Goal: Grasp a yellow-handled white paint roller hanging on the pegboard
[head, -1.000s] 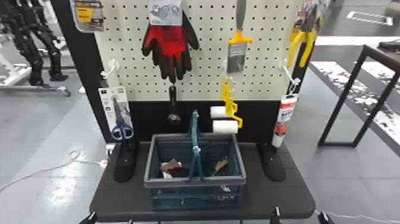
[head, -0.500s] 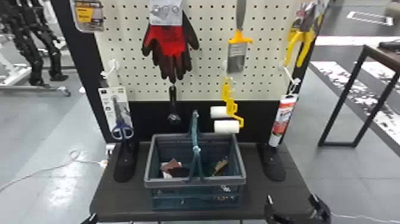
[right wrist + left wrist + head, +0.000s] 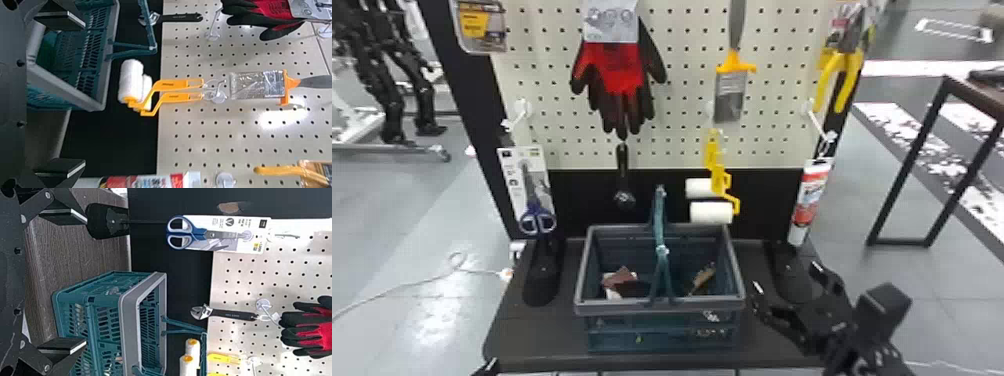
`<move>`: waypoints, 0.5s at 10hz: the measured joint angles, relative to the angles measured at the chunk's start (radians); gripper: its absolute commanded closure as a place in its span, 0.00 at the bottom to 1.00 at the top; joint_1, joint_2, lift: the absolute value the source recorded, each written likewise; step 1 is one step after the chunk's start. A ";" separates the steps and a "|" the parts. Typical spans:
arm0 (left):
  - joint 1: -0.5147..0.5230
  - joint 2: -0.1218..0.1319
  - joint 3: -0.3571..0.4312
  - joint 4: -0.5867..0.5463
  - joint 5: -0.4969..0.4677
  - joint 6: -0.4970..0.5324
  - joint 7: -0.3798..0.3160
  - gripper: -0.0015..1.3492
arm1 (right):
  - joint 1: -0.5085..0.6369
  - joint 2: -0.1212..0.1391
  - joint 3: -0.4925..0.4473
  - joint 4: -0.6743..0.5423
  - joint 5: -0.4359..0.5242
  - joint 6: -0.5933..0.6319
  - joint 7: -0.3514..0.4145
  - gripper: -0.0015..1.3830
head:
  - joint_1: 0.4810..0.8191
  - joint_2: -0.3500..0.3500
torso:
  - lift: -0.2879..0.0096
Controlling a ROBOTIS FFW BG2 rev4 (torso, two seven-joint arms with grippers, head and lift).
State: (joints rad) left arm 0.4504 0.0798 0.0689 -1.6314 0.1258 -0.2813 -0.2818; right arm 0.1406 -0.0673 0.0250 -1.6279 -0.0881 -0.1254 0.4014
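Note:
Two yellow-handled white paint rollers (image 3: 712, 192) hang together from a hook on the pegboard (image 3: 677, 135), just above the basket's far right corner. They also appear in the right wrist view (image 3: 156, 94) and in the left wrist view (image 3: 191, 354). My right gripper (image 3: 789, 285) is open above the table's right side, lower than the rollers and to their right, a good way short of them. In its own view the right gripper (image 3: 58, 94) has nothing between its fingers. My left gripper (image 3: 62, 280) is open and empty, facing the basket's left side.
A teal basket (image 3: 659, 305) with an upright handle stands mid-table, directly below the rollers. On the board hang a red-and-black glove (image 3: 617, 75), a paintbrush (image 3: 729, 85), a wrench (image 3: 623, 175), scissors (image 3: 532, 195), yellow pliers (image 3: 839, 75) and a sealant tube (image 3: 807, 200). A dark side table (image 3: 977, 100) stands right.
My right arm has risen into the head view from the bottom right edge and moved up toward the board, its gripper open. The rollers and basket have not moved.

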 measured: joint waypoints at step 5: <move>-0.031 0.006 -0.018 0.019 0.001 0.010 -0.007 0.16 | -0.251 0.026 0.000 0.197 -0.047 0.082 0.220 0.05 | 0.20 0.50 | 0.63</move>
State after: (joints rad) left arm 0.4190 0.0854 0.0508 -1.6124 0.1270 -0.2716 -0.2893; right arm -0.1099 -0.0410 0.0249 -1.4310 -0.1349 -0.0431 0.6213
